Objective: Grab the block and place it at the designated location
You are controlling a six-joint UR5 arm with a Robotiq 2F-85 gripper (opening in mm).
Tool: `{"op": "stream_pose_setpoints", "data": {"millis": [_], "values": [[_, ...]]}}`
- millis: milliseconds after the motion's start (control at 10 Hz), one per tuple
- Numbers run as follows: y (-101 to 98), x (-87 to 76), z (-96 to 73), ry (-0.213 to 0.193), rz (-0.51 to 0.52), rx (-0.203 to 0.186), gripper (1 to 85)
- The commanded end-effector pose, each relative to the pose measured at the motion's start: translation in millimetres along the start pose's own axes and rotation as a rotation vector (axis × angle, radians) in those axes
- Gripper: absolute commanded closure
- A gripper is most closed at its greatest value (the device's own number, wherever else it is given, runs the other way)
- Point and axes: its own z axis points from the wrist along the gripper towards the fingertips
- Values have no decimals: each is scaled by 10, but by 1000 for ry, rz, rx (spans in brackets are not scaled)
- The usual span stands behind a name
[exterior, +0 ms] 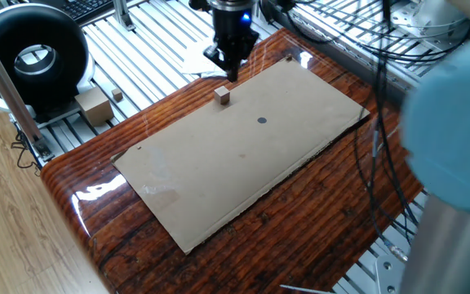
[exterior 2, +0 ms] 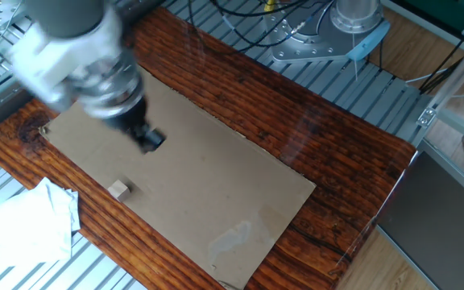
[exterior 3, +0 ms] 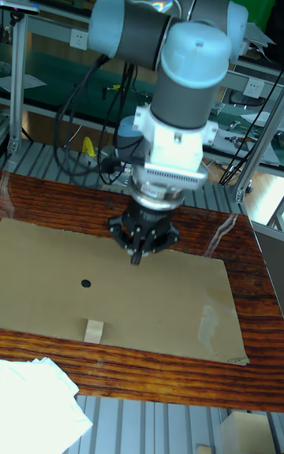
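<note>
The block (exterior: 223,95) is a tiny tan cube standing alone on the cardboard sheet (exterior: 243,159) near its far left edge. The designated location (exterior: 261,121) is a dark dot on the sheet, to the right of the block. My gripper (exterior: 232,75) hangs just behind the block and apart from it, its fingers shut to a point and holding nothing. In the other fixed view the gripper (exterior 2: 152,142) covers the dot, and the block (exterior 2: 119,189) lies below it. The tall view shows the gripper (exterior 3: 138,259) up and right of the block (exterior 3: 94,330) and dot (exterior 3: 85,284).
A larger tan box (exterior: 95,104) and a black round device (exterior: 31,57) sit off the table at the left. White paper (exterior 2: 22,221) lies beside the sheet's edge near the block. Cables hang at the back right, and the blurred arm (exterior: 455,122) fills the right side.
</note>
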Motion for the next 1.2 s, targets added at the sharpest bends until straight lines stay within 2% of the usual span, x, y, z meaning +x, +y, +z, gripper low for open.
{"op": "stream_pose_setpoints", "data": {"millis": [0, 100, 200, 300, 400, 500, 600, 700, 800, 900, 1000, 1100], "values": [[-58, -515, 87, -25, -40, -5, 847], [-110, -547, 83, -32, -33, 18, 847], [-93, -484, 84, -8, 5, 11, 847], [-81, -470, 84, -3, 61, 6, 847], [-201, -524, 80, -25, 70, 51, 847], [-225, -544, 78, -34, 85, 60, 847], [-193, -571, 79, -43, 34, 49, 847], [-217, -578, 77, -45, 7, 59, 847], [-7, -618, 79, -59, 41, -24, 847], [30, -666, 123, -60, 40, -45, 797], [-91, -821, 243, -87, -22, -10, 660], [-86, -883, 373, -85, -34, -19, 633]]}}
